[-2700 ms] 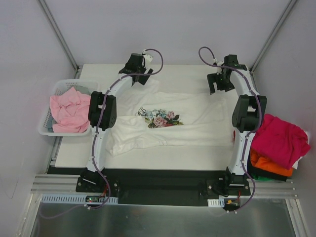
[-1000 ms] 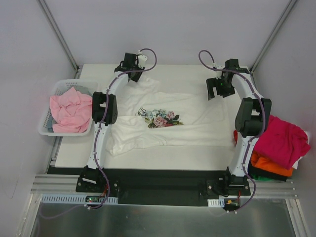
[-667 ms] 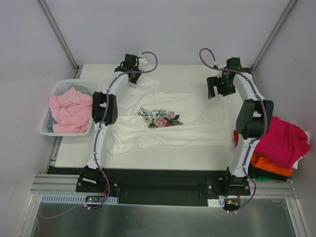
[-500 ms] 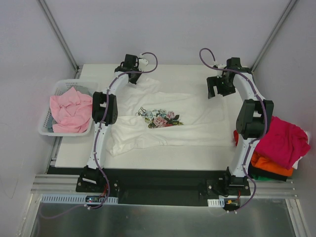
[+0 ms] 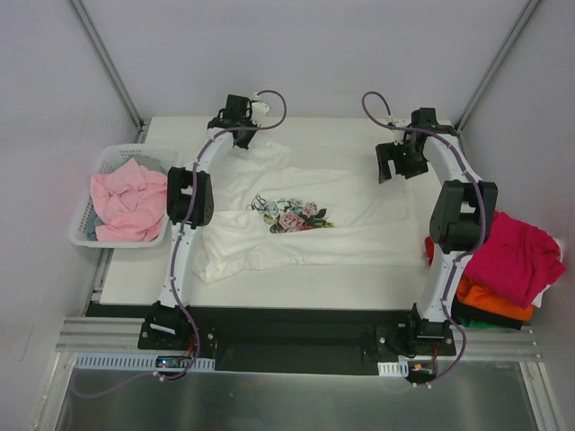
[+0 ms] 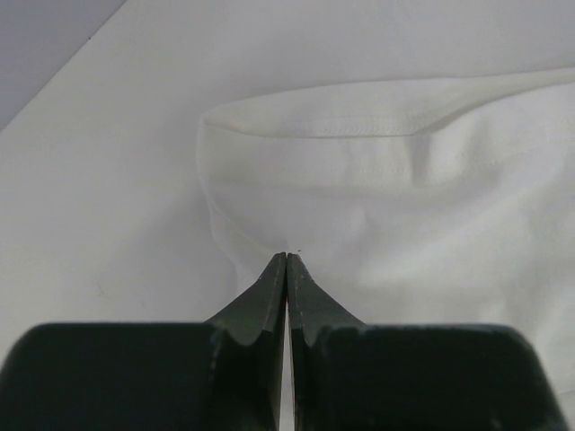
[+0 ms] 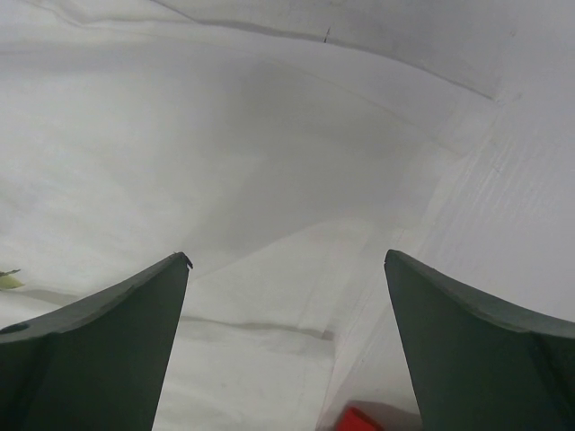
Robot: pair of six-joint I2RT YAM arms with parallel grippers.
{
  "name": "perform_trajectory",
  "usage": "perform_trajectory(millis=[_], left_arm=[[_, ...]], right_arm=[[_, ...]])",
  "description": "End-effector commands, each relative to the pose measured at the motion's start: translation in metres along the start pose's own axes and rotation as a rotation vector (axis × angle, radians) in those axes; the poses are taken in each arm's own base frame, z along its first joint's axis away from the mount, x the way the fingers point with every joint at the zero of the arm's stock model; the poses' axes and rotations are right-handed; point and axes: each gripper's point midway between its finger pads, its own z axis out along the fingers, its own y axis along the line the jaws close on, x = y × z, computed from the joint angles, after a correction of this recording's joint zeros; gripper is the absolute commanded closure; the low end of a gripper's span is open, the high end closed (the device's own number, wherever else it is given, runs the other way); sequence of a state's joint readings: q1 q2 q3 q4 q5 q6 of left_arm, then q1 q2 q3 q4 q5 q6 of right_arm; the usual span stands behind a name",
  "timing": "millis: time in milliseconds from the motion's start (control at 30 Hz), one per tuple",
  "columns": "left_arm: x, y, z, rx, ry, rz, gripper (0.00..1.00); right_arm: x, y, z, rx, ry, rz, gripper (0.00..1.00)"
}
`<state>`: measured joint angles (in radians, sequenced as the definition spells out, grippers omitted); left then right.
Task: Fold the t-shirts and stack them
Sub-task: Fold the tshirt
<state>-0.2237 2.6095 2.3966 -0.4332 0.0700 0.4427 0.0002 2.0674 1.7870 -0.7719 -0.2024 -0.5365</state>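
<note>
White t-shirt (image 5: 359, 229) spread flat on the table (image 5: 341, 283), flower print facing up.
Left gripper (image 6: 286, 260) sits at the shirt's far-left sleeve, jaws pressed together with the cloth lying unpinched below their tips. Right gripper (image 7: 287, 269) is over the shirt's far-right part, jaws wide apart, holding nothing. Pink t-shirt (image 5: 126, 202) is heaped in the basket (image 5: 106, 158) at left. Magenta t-shirt (image 5: 512, 251) lies on an orange t-shirt (image 5: 485, 301) at right.

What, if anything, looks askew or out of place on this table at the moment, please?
The white flower-print t-shirt lies crooked and rumpled, its near-left corner bunched in folds. On the right, the magenta t-shirt slumps unfolded over the orange t-shirt rather than sitting in a neat stack. Nothing looks spilled or damaged.
</note>
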Motion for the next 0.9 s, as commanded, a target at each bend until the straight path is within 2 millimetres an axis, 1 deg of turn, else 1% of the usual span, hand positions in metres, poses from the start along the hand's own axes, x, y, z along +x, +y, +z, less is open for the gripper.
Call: perform_trajectory(millis=[0, 133, 167, 200, 233, 267, 300, 333, 400, 433, 533, 667, 700, 733, 767, 800, 833, 867], left_arm=[[-0.067, 0.018, -0.063, -0.062, -0.139, 0.044, 1.0], [-0.076, 0.026, -0.076, -0.097, -0.152, 0.08, 1.0], [-0.076, 0.03, -0.076, -0.117, -0.149, 0.087, 1.0], [-0.081, 0.035, -0.078, -0.137, -0.163, 0.105, 1.0], [-0.08, 0.036, -0.073, -0.142, -0.162, 0.115, 0.93], [-0.081, 0.038, -0.072, -0.146, -0.167, 0.122, 0.81], [-0.085, 0.04, -0.071, -0.152, -0.175, 0.14, 0.4], [-0.08, 0.039, -0.062, -0.147, -0.167, 0.147, 0.33], [-0.084, 0.037, -0.058, -0.137, -0.18, 0.175, 0.2], [-0.078, 0.035, -0.049, -0.131, -0.17, 0.181, 0.11], [-0.072, 0.035, -0.038, -0.12, -0.16, 0.2, 0.05], [-0.061, 0.029, -0.037, -0.099, -0.133, 0.208, 0.05], [-0.053, 0.024, -0.038, -0.084, -0.109, 0.216, 0.05], [-0.048, 0.023, -0.039, -0.078, -0.097, 0.216, 0.05], [-0.034, 0.019, -0.035, -0.069, -0.06, 0.227, 0.07], [-0.037, 0.02, -0.044, -0.078, -0.058, 0.228, 0.07], [-0.035, 0.019, -0.046, -0.08, -0.051, 0.23, 0.08], [-0.027, 0.018, -0.046, -0.078, -0.031, 0.228, 0.08]], right_arm=[[0.0, 0.0, -0.003, 0.017, 0.003, -0.029, 0.05], [0.0, 0.0, -0.003, 0.018, 0.004, -0.033, 0.05], [-0.001, 0.001, -0.003, 0.017, 0.002, -0.034, 0.05], [0.0, 0.001, -0.002, 0.016, 0.005, -0.035, 0.05], [0.0, 0.002, -0.002, 0.014, 0.005, -0.037, 0.05], [0.0, 0.003, -0.002, 0.013, 0.005, -0.039, 0.05], [0.001, 0.003, -0.001, 0.012, 0.011, -0.036, 0.05], [0.002, 0.005, 0.0, 0.008, 0.011, -0.037, 0.05], [0.004, 0.006, 0.0, 0.004, 0.017, -0.039, 0.05], [0.004, 0.007, 0.0, 0.003, 0.018, -0.042, 0.05], [0.005, 0.007, -0.002, 0.003, 0.019, -0.046, 0.05], [0.008, 0.007, -0.003, 0.003, 0.023, -0.055, 0.05], [0.008, 0.008, -0.004, 0.003, 0.023, -0.056, 0.05], [0.01, 0.007, -0.003, 0.001, 0.027, -0.054, 0.05], [0.009, 0.008, -0.003, -0.002, 0.025, -0.057, 0.05], [0.01, 0.009, -0.003, -0.006, 0.027, -0.056, 0.05], [0.01, 0.009, -0.002, -0.006, 0.026, -0.057, 0.05], [0.009, 0.009, -0.002, -0.005, 0.021, -0.062, 0.05]])
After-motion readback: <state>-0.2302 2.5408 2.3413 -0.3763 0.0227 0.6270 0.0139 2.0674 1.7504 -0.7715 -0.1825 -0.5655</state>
